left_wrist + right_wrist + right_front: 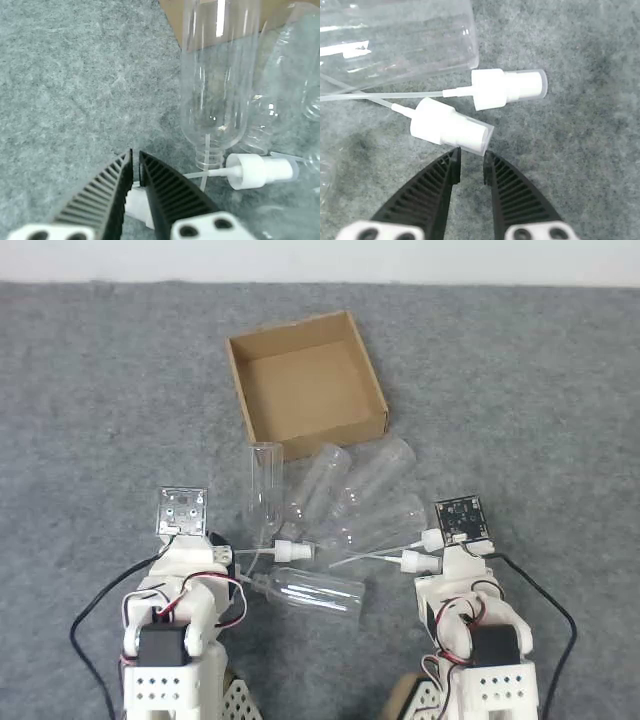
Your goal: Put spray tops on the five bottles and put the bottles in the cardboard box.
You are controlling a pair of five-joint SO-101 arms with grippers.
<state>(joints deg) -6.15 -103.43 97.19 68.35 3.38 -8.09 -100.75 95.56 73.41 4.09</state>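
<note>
- Cardboard box (335, 432): open, on gray carpet (100, 390), on the far side of the bottles from the arms, roughly centered btw them.
- Four clear bottles (322, 480) lie fanned just in front of the box, necks toward the arms.
- The left-end bottle (220, 85) has a bare threaded neck and its base is near the box wall.
- Fifth bottle (312, 591) lies crosswise nearer the arms, btw the two, closer to the left arm.
- First spray top (260, 170), white w/ dip tube, lies just beside the left-end bottle's neck, btw the fan and the fifth bottle.
- Second spray top (507, 87) and third spray top (447, 125) lie side by side on the carpet in front of the right arm. Their tubes run toward a bottle's side.
- Left gripper (135, 152): jaws all but closed, nothing gripped, low over carpet. There's a small white piece under the jaws, can't tell what.
- Right gripper (471, 151): jaws slightly apart, gripping nothing. The tips are just short of the third spray top.
</note>
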